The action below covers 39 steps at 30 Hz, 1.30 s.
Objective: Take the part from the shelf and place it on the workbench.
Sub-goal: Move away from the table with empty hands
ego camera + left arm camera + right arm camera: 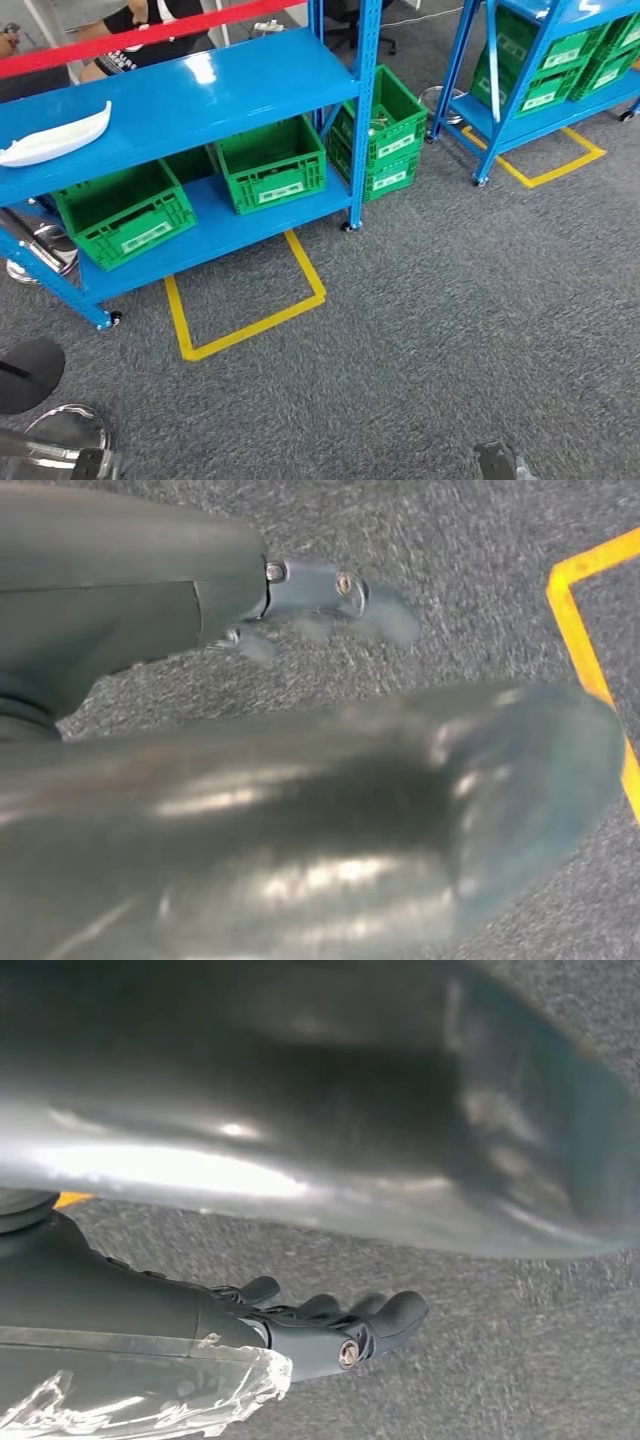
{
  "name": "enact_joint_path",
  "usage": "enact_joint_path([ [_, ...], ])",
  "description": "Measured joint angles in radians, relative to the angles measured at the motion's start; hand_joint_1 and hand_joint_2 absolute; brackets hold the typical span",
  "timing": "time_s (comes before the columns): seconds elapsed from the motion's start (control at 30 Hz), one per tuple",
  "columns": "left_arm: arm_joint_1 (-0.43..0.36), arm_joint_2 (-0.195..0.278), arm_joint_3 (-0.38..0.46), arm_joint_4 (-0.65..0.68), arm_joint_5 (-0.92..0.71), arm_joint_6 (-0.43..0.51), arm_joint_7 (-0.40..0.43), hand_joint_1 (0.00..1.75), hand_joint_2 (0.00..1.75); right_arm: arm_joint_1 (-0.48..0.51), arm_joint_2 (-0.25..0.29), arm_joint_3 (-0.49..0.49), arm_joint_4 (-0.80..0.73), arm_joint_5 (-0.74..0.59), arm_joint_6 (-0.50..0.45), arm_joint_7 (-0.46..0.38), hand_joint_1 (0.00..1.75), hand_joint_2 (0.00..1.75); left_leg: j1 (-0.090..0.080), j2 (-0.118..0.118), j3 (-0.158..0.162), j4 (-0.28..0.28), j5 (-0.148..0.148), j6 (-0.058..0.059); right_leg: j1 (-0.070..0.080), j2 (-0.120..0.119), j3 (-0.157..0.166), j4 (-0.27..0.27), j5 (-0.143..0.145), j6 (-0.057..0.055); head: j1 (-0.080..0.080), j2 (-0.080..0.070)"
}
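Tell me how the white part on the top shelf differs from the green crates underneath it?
The white part is long, slim, curved and solid; each green crate is boxy, open-topped, with slotted walls. The part lies alone on the top shelf; the crates sit side by side on the lower shelf, labelled in front. Both rest on the blue rack.

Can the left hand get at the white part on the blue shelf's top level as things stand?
Probably not yet. The white part lies on the blue shelf with nothing covering it, but the left hand hangs over the grey carpet, holding nothing, well short of the shelf.
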Motion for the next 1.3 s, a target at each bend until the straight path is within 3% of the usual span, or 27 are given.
enact_joint_path([
  [0.07,-0.007,0.002,-0.003,0.000,0.008,0.007,0.000,0.00,0.00,0.001,-0.002,0.003,0.000,-0.003,-0.007,0.006,0.00,0.00,-0.004,0.058,-0.061,0.102,-0.036,-0.006,0.002,-0.029,0.016,-0.006,-0.006,-0.011,-0.005,0.000],
  [0.13,-0.010,0.005,-0.005,0.000,0.014,0.013,0.000,0.00,0.00,0.003,-0.004,0.008,0.000,-0.007,-0.013,0.010,0.00,0.00,-0.005,0.078,-0.150,0.230,-0.078,-0.009,0.007,-0.060,0.026,-0.007,-0.018,-0.018,-0.007,0.000],
  [0.17,-0.008,0.006,-0.006,0.000,0.017,0.015,0.001,0.00,0.00,0.003,-0.005,0.011,0.000,-0.009,-0.017,0.012,0.00,0.00,-0.005,0.080,-0.180,0.263,-0.080,-0.008,0.009,-0.073,0.033,-0.007,-0.025,-0.020,-0.008,0.000],
  [0.2,-0.005,0.008,-0.007,0.000,0.020,0.018,0.001,0.00,0.00,0.003,-0.006,0.014,0.000,-0.011,-0.021,0.013,0.00,0.00,-0.006,0.081,-0.193,0.262,-0.061,-0.005,0.010,-0.086,0.042,-0.007,-0.033,-0.020,-0.008,0.000],
  [0.23,-0.003,0.009,-0.009,0.000,0.023,0.021,0.001,0.00,0.00,0.002,-0.008,0.018,0.000,-0.014,-0.026,0.014,0.00,0.00,-0.008,0.086,-0.188,0.227,-0.023,-0.001,0.011,-0.098,0.051,-0.008,-0.042,-0.020,-0.008,0.000],
  [0.3,0.000,0.012,-0.014,0.000,0.032,0.029,0.001,0.00,0.00,0.002,-0.011,0.025,0.000,-0.023,-0.036,0.017,0.00,0.00,-0.018,0.126,-0.143,0.104,0.059,0.012,0.015,-0.123,0.073,-0.009,-0.063,-0.015,-0.008,0.000],
  [0.37,-0.003,0.016,-0.021,0.000,0.040,0.034,0.001,0.00,0.00,0.002,-0.014,0.032,0.000,-0.030,-0.045,0.021,0.00,0.00,-0.027,0.170,-0.112,0.022,0.072,0.022,0.020,-0.147,0.093,-0.014,-0.084,-0.005,-0.010,0.000],
  [0.4,-0.003,0.017,-0.024,0.000,0.042,0.036,0.002,0.00,0.00,0.002,-0.016,0.036,-0.001,-0.033,-0.047,0.022,0.00,0.00,-0.029,0.174,-0.107,0.007,0.064,0.024,0.023,-0.158,0.105,-0.013,-0.088,0.001,-0.011,0.000],
  [0.47,-0.001,0.018,-0.029,0.000,0.045,0.038,0.002,0.00,0.00,-0.001,-0.021,0.042,-0.001,-0.035,-0.049,0.023,0.00,0.00,-0.022,0.148,-0.097,-0.002,0.067,0.032,0.025,-0.167,0.129,-0.015,-0.094,0.015,-0.012,0.000],
  [0.53,0.002,0.018,-0.031,0.000,0.046,0.039,0.002,0.00,0.00,-0.006,-0.025,0.046,-0.001,-0.036,-0.050,0.023,0.00,0.00,-0.014,0.123,-0.081,-0.007,0.073,0.041,0.021,-0.125,0.117,0.032,-0.108,0.027,-0.008,0.000],
  [0.6,-0.002,0.019,-0.033,0.000,0.046,0.040,0.002,0.00,0.00,-0.007,-0.027,0.050,-0.001,-0.036,-0.051,0.023,0.00,0.00,-0.011,0.097,-0.071,-0.008,0.069,0.047,0.016,-0.070,0.037,0.159,-0.145,0.032,-0.003,-0.001],
  [0.67,-0.003,0.019,-0.034,0.000,0.046,0.040,0.002,0.00,0.00,-0.002,-0.030,0.052,-0.001,-0.037,-0.051,0.024,0.00,0.00,-0.009,0.067,-0.062,-0.008,0.057,0.048,0.013,-0.055,-0.053,0.262,-0.207,0.038,-0.001,0.000],
  [0.7,-0.002,0.019,-0.036,0.000,0.047,0.040,0.002,0.00,0.00,0.000,-0.031,0.052,-0.001,-0.037,-0.051,0.025,0.00,0.00,-0.007,0.051,-0.052,-0.008,0.049,0.046,0.011,-0.053,-0.079,0.268,-0.227,0.041,0.000,0.000],
  [0.73,-0.001,0.019,-0.037,0.000,0.047,0.040,0.002,0.00,0.00,0.002,-0.031,0.052,-0.001,-0.037,-0.051,0.025,0.00,0.00,-0.004,0.036,-0.040,-0.008,0.040,0.042,0.008,-0.050,-0.088,0.241,-0.220,0.046,0.000,0.000],
  [0.77,0.000,0.019,-0.039,0.000,0.047,0.040,0.002,0.00,0.00,0.002,-0.032,0.052,-0.001,-0.037,-0.051,0.025,0.00,0.00,-0.001,0.021,-0.027,-0.008,0.031,0.038,0.004,-0.042,-0.085,0.190,-0.183,0.051,0.001,0.000],
  [0.8,0.000,0.020,-0.040,0.000,0.047,0.040,0.002,0.00,0.00,0.003,-0.032,0.052,-0.001,-0.037,-0.051,0.025,0.00,0.00,0.001,0.007,-0.016,-0.007,0.021,0.031,-0.002,-0.023,-0.079,0.129,-0.121,0.056,0.002,0.000],
  [0.87,0.000,0.023,-0.041,0.000,0.047,0.040,0.002,0.00,0.00,0.003,-0.032,0.054,0.001,-0.037,-0.050,0.025,0.00,0.00,0.003,-0.018,-0.002,-0.004,0.001,0.018,-0.008,0.006,-0.063,0.047,-0.026,0.049,0.005,0.000],
  [0.9,0.001,0.024,-0.041,0.000,0.047,0.041,0.002,0.00,0.00,0.003,-0.032,0.054,0.002,-0.037,-0.050,0.026,0.00,0.00,0.003,-0.028,0.001,-0.002,-0.004,0.010,-0.008,0.011,-0.061,0.033,-0.006,0.040,0.006,0.000],
  [0.97,0.003,0.025,-0.043,-0.001,0.047,0.041,0.002,0.00,0.00,0.001,-0.032,0.056,0.002,-0.037,-0.050,0.025,0.00,0.00,0.004,-0.031,0.006,-0.002,-0.008,-0.001,-0.003,-0.006,-0.046,0.033,-0.003,0.014,0.003,0.000],
  [1.03,0.000,0.026,-0.046,-0.001,0.048,0.042,0.002,0.00,0.00,-0.001,-0.034,0.057,0.002,-0.041,-0.053,0.024,0.00,0.00,0.002,0.013,-0.010,0.036,-0.017,-0.009,-0.001,-0.024,-0.026,0.029,-0.005,-0.003,0.000,0.000],
  [1.1,-0.007,0.029,-0.049,-0.001,0.051,0.045,0.002,0.00,0.00,0.001,-0.034,0.058,0.002,-0.052,-0.057,0.023,0.00,0.00,-0.001,0.063,-0.074,0.139,-0.053,-0.014,0.003,-0.043,-0.013,0.026,-0.015,-0.014,-0.004,0.000],
  [1.17,-0.007,0.032,-0.052,-0.001,0.061,0.051,0.002,0.00,0.00,0.002,-0.035,0.060,0.002,-0.066,-0.063,0.022,0.00,0.00,-0.001,0.078,-0.152,0.242,-0.093,-0.014,0.008,-0.058,0.000,0.025,-0.030,-0.019,-0.005,0.000],
  [1.2,-0.005,0.033,-0.054,-0.001,0.066,0.055,0.001,0.00,0.00,0.002,-0.036,0.061,0.002,-0.076,-0.065,0.022,0.00,0.00,-0.002,0.080,-0.175,0.260,-0.094,-0.012,0.010,-0.063,0.009,0.025,-0.039,-0.020,-0.005,0.000],
  [1.23,-0.002,0.035,-0.056,-0.001,0.072,0.058,0.001,0.00,0.00,0.002,-0.037,0.063,0.002,-0.085,-0.068,0.022,0.00,0.00,-0.002,0.080,-0.182,0.246,-0.075,-0.008,0.011,-0.067,0.021,0.025,-0.048,-0.020,-0.005,0.000],
  [1.3,0.001,0.038,-0.062,-0.001,0.080,0.065,0.000,0.00,0.00,0.001,-0.038,0.068,0.002,-0.101,-0.072,0.022,0.00,0.00,-0.008,0.086,-0.160,0.147,0.012,0.004,0.012,-0.072,0.043,0.023,-0.068,-0.017,-0.005,0.000],
])
